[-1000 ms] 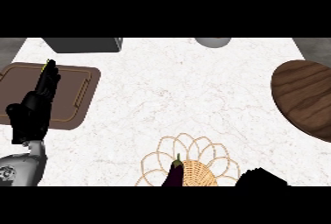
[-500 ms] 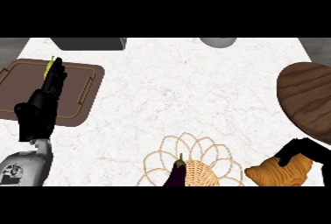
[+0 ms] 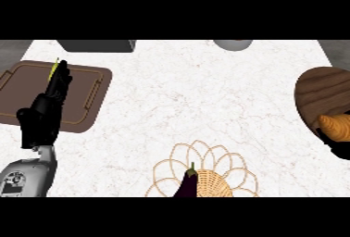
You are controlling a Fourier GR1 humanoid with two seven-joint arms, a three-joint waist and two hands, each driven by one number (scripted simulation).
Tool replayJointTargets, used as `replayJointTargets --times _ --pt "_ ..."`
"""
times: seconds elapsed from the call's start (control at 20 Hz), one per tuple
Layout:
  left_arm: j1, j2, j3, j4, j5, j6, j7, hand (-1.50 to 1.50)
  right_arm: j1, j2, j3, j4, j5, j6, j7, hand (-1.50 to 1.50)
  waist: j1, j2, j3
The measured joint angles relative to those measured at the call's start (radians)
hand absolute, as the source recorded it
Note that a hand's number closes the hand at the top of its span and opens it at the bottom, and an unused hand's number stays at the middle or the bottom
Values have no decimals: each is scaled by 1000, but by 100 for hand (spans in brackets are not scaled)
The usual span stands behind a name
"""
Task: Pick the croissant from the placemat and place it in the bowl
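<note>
Since the previous frame our right hand [image 3: 336, 149], fingers curled round the croissant [image 3: 334, 127], has carried it from beside the placemat [image 3: 205, 173] to the bowl [image 3: 322, 95] rim; release comes next.
</note>
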Motion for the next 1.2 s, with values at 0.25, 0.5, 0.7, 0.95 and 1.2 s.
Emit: replayJointTargets --times 0.25,0.5,0.7,0.95,1.2 --pt "-18 -10 -11 -3 -12 1 24 0 -129 -78 -45 300 98 -107 -152 150 11 3 1" --pt "-27 -5 1 13 4 -19 10 0 -239 -159 -82 614 195 -241 -305 150 21 7 1" --pt "-31 -14 -1 15 2 -18 1 0 -364 -204 -101 889 239 -334 -398 150 29 10 2" --pt "-53 -23 -9 33 -6 -18 -2 0 -491 -253 -139 1161 215 -299 -451 -150 41 16 4" --pt "-41 -19 -9 19 -2 -29 -2 0 -549 -275 -178 1333 167 -218 -563 -150 50 19 5"
